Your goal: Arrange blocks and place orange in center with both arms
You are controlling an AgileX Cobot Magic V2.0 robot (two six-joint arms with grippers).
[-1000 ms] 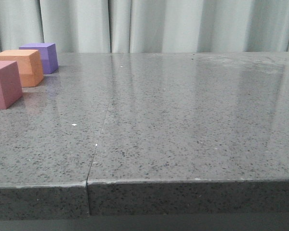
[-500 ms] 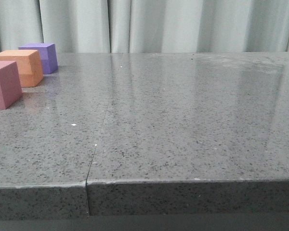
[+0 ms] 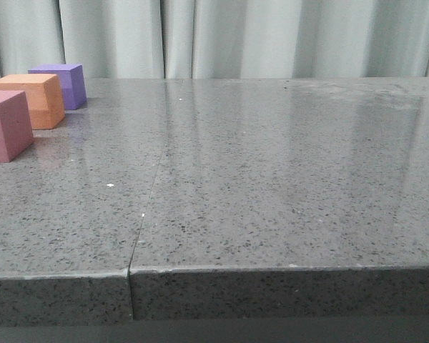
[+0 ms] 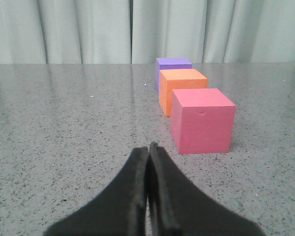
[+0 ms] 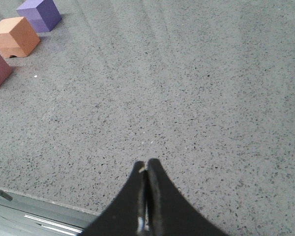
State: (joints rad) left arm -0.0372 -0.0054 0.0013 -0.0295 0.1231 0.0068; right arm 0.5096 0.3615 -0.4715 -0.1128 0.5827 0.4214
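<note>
Spanning the frame, a speckled grey stone table [image 3: 272,186] fronts pale curtains [image 3: 236,36].

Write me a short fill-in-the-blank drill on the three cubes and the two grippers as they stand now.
1. In the row of three, the orange cube sits between the purple cube and the ____ cube.
2. The cube farthest from the curtain is the ____ one.
3. The left gripper and the right gripper both have their fingers ____.
4. Neither gripper holds a ____.

Missing words: pink; pink; shut; cube
</note>
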